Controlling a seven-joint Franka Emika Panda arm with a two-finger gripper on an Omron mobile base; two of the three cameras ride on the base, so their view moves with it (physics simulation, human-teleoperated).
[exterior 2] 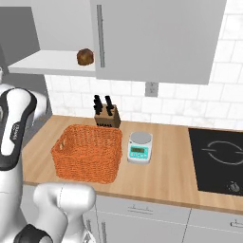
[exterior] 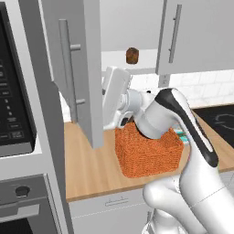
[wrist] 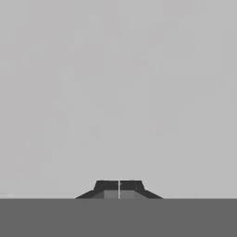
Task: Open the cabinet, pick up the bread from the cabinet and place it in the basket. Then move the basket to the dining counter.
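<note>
Counting one bread [exterior 2: 85, 57], one basket [exterior 2: 87, 153]

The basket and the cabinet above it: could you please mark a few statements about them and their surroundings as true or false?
1. The bread lies inside the basket. False: it sits on the white shelf of the cabinet.
2. The cabinet door is swung open. True.
3. The basket stands on the wooden countertop. True.
4. The knife block stands in front of the basket. False: it stands behind it, by the tiled wall.
5. The hand has its fingertips spread wide. False: in the hand view they meet, with nothing between them.
6. A kitchen scale sits beside the basket. True.
</note>
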